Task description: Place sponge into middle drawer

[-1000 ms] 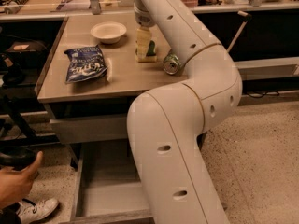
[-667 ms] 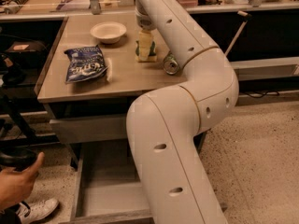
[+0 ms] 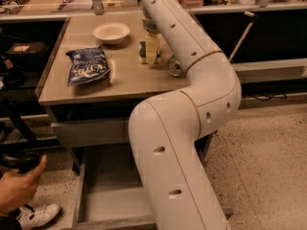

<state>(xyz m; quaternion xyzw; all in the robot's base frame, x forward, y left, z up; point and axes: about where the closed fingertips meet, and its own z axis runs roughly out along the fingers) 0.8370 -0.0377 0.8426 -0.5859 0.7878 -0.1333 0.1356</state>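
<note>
The claw (image 3: 152,46) stands on the small yellow, green-sided sponge (image 3: 143,53) on the wooden worktop (image 3: 129,80). I cannot tell whether it grips. The sponge is probably light and squashy, so pinch its narrow sides.

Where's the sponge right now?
In the camera view, the sponge sits on the tabletop between the white bowl and the can, with the pincer at it.

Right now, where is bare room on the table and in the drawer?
Bare: tabletop front strip between chip bag and can; middle drawer floor left of the arm. Crowded: table's back, where the tool sits at the sponge, near the bowl.
</note>
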